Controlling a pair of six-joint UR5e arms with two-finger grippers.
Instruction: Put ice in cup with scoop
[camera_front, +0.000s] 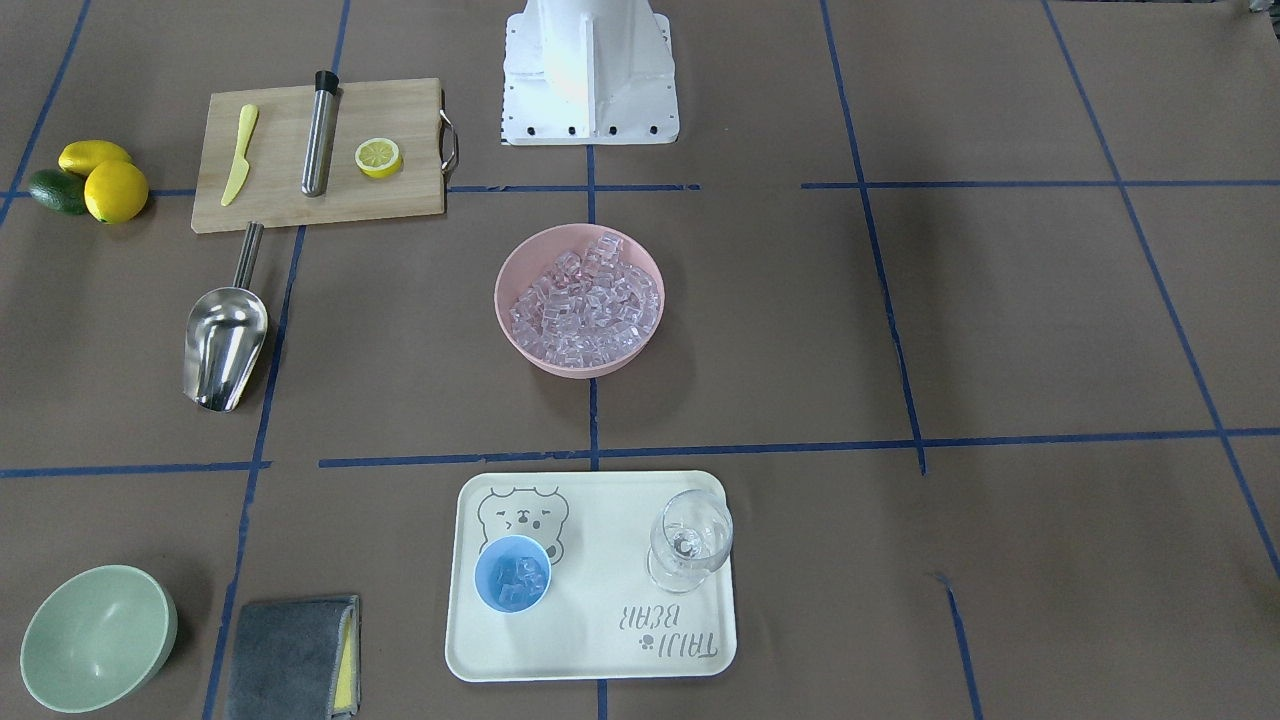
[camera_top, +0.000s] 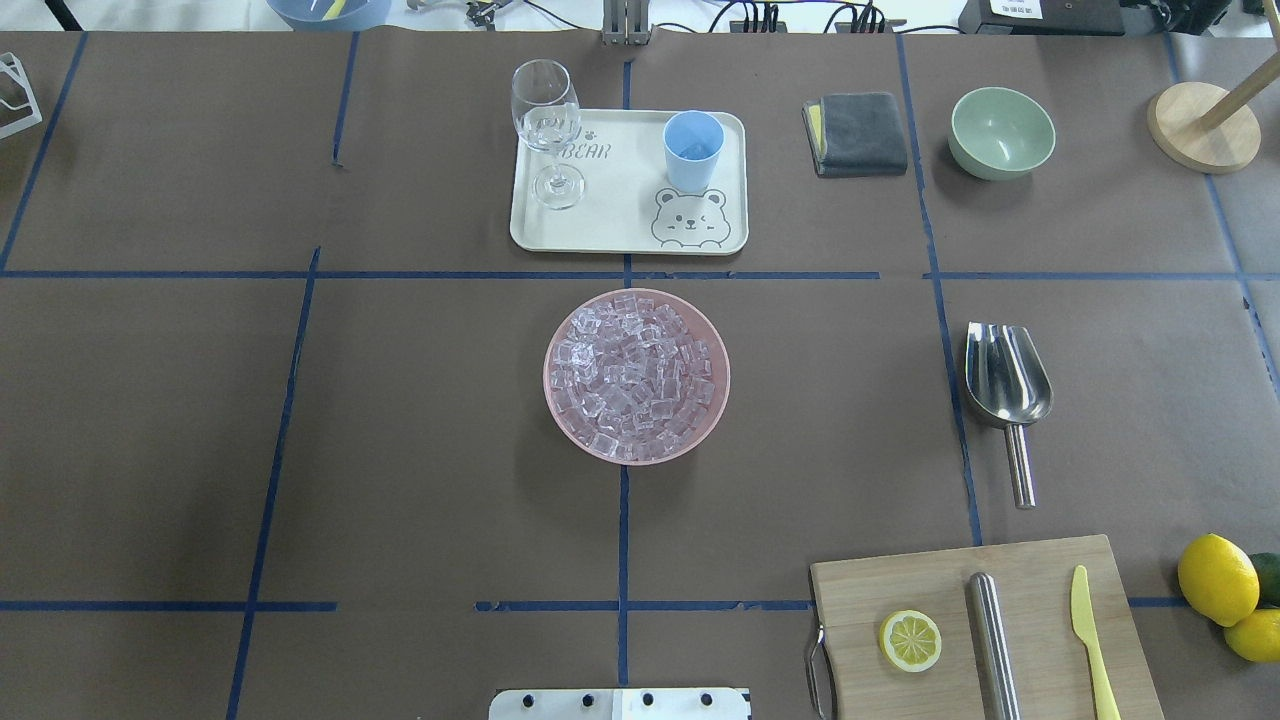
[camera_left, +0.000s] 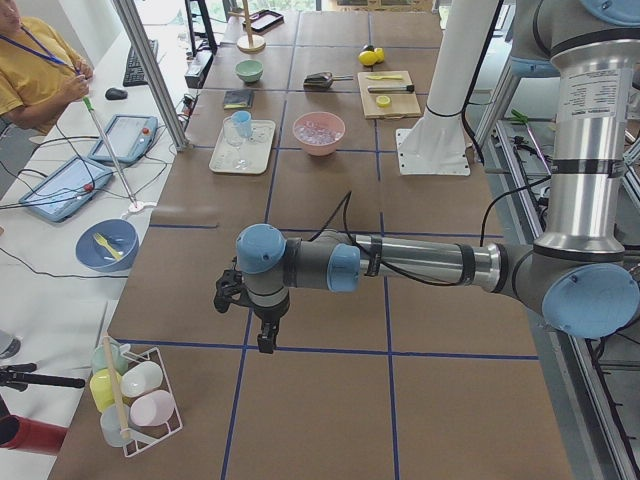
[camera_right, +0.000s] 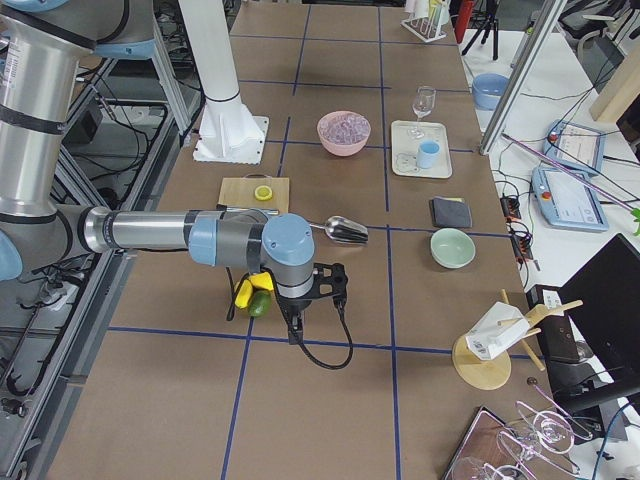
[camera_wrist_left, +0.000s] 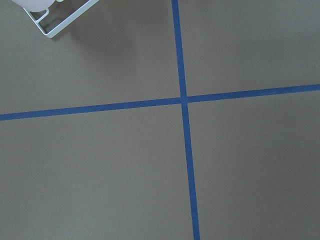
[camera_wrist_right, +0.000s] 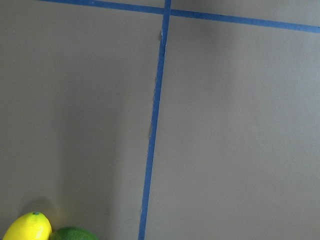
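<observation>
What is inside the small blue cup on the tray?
The cup holds a few clear ice cubes. Whether more lie underneath cannot be seen; the top cubes cover them.

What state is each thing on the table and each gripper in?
cup, upright on the tray, some ice inside
scoop, lying on the table, empty, unheld
pink bowl, heaped with ice
stemmed glass, upright, empty
green bowl, upright, empty
left gripper, empty, cannot tell whether open or closed
right gripper, empty, cannot tell whether open or closed

Brown taped table (camera_top: 400, 400), pink bowl (camera_top: 549, 380) sitting dead centre in the overhead view, cream tray (camera_top: 620, 215) lying above it, scoop (camera_top: 1005, 375) resting at right, cutting board (camera_top: 880, 590) and lemons (camera_top: 1217, 578) sitting lower right, cloth (camera_top: 860, 132) and green bowl (camera_top: 1002, 132) upper right.
</observation>
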